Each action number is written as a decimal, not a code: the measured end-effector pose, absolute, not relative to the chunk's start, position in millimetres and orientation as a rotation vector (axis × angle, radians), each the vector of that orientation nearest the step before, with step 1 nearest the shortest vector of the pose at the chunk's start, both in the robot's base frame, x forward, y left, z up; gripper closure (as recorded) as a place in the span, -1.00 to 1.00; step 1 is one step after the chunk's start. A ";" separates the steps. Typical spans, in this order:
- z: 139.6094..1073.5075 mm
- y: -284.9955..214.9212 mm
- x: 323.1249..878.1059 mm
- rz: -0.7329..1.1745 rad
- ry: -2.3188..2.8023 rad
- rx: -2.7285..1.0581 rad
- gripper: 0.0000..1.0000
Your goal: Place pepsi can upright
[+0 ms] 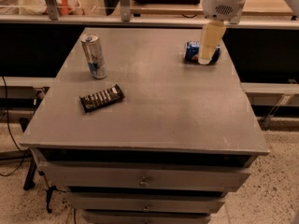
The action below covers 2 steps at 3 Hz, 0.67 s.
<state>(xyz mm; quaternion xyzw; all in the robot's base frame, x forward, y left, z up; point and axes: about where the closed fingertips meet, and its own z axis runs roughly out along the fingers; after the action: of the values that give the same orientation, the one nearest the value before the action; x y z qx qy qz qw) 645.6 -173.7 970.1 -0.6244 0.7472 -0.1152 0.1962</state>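
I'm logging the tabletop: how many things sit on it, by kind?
Cans: 2 (pepsi can lying down at the far right, with the claw at it; tall silver can upright)
Snack bars: 1 (dark snack bar)
Total: 3

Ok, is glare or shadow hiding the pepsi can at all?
Camera view: even light on the table, no glare; the pepsi can, lying on its side far right, is partly covered by the gripper in front of it, not by shadow.

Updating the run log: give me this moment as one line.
gripper: at pepsi can, far right of table | pepsi can: on its side | others: tall silver can upright, snack bar flat
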 end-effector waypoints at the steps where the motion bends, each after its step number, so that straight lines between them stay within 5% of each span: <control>1: 950.1 -171.0 669.1 -0.343 2.086 -1.768 -1.00; 2: 936.5 -170.3 686.9 -0.367 2.086 -1.768 -1.00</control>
<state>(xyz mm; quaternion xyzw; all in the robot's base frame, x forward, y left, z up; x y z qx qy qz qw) 686.9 -170.3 936.5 -0.6292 0.7422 -0.1307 0.1900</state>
